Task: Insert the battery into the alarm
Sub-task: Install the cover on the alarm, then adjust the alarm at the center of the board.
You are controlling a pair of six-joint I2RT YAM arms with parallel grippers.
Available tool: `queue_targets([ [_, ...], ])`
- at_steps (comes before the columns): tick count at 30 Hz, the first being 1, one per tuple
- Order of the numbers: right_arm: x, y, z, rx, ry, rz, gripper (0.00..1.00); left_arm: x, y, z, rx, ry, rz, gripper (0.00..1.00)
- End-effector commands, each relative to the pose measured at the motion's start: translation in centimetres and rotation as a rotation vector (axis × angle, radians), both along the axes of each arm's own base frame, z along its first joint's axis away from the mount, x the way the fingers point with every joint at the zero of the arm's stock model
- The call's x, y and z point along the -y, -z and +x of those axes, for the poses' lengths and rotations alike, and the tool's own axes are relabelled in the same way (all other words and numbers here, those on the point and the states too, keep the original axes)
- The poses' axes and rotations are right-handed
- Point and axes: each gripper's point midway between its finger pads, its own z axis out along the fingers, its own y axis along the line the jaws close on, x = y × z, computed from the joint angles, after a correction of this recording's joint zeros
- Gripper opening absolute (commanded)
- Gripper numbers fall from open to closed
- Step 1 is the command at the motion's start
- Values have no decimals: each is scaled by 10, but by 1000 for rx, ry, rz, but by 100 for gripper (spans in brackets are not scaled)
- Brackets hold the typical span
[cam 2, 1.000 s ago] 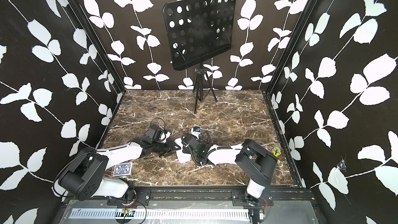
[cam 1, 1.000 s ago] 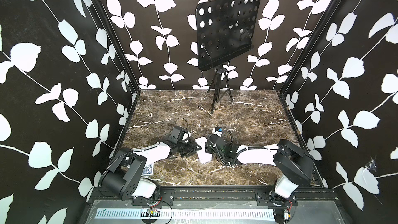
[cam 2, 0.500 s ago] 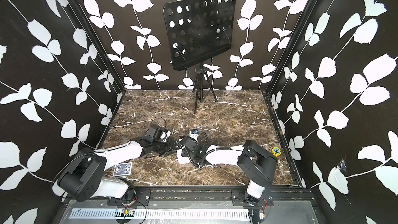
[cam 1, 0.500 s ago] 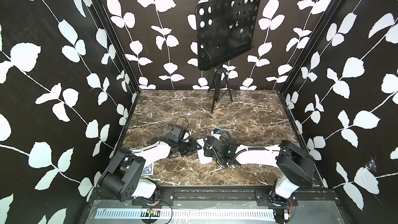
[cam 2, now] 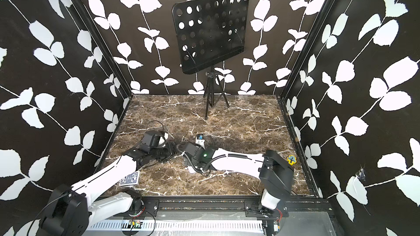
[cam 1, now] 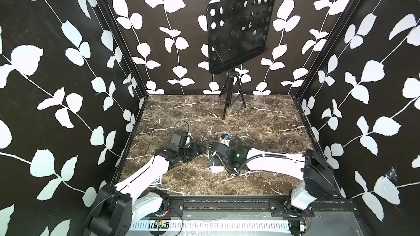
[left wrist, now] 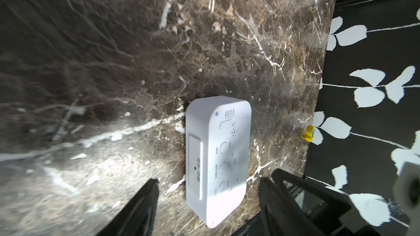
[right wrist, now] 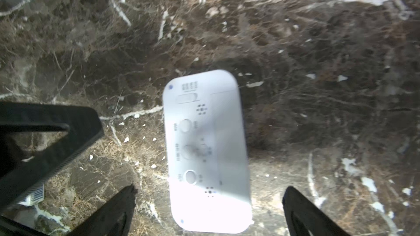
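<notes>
We find the alarm [left wrist: 218, 155] lying flat on the marble tabletop [left wrist: 113, 64], near the front and about midway across. Its back is up, showing round buttons and a small speaker grille, and its screen is down. In both top views only a white corner [cam 1: 217, 169] [cam 2: 191, 169] shows beneath the right arm. As far as we can judge there, its long axis runs roughly from the near edge toward the back wall. We cannot tell which end is farther.

The left gripper [left wrist: 209, 179] is spread, with a finger on each long side of the alarm and tabletop showing in both gaps. The right gripper [right wrist: 210, 187] is spread wider, its fingers well clear of the alarm's [right wrist: 206, 150] sides. The long axis lies lengthwise between each pair of fingers. One long side face carries a rectangular panel.

A blue-patterned card box [cam 2: 130, 178] lies apart by the left arm.
</notes>
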Motion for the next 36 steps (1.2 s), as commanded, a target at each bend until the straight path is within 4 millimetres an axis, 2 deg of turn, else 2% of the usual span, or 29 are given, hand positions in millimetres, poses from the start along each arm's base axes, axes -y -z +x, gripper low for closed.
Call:
queue_targets([
  [1, 22, 29, -13, -73, 12, -169, 99, -17, 9, -10, -30, -40, 52, 78],
  [5, 9, 42, -17, -98, -12, -157, 99, -25, 9, -15, -29, -68, 62, 86],
  [9, -3, 44, -18, -97, -53, -148, 99, -28, 11, -20, -35, -75, 56, 89],
  [13, -3, 49, -16, -88, -58, -166, 99, -30, 16, -23, -48, -83, 52, 89],
  [16, 7, 57, -16, -89, -49, -229, 99, -29, 18, -24, -54, -86, 42, 88],
  [17, 9, 60, -16, -92, -52, -243, 97, -28, 18, -25, -57, -87, 37, 87],
  [20, 6, 66, -17, -98, -68, -236, 82, -26, 18, -23, -56, -87, 18, 86],
  [22, 4, 65, -17, -92, -75, -229, 75, -25, 17, -22, -55, -85, 15, 86],
  [26, 0, 54, -15, -63, -98, -201, 60, -22, 14, -22, -54, -77, 4, 86],
  [29, -3, 40, -14, -27, -118, -131, 52, -15, 6, -19, -35, -57, -36, 86],
  [31, -7, 29, -15, 5, -135, -45, 51, -7, -3, -17, -15, -32, -84, 87],
  [36, -17, -15, -22, 83, -190, 208, 52, 11, -28, -11, 46, 35, -183, 87],
])
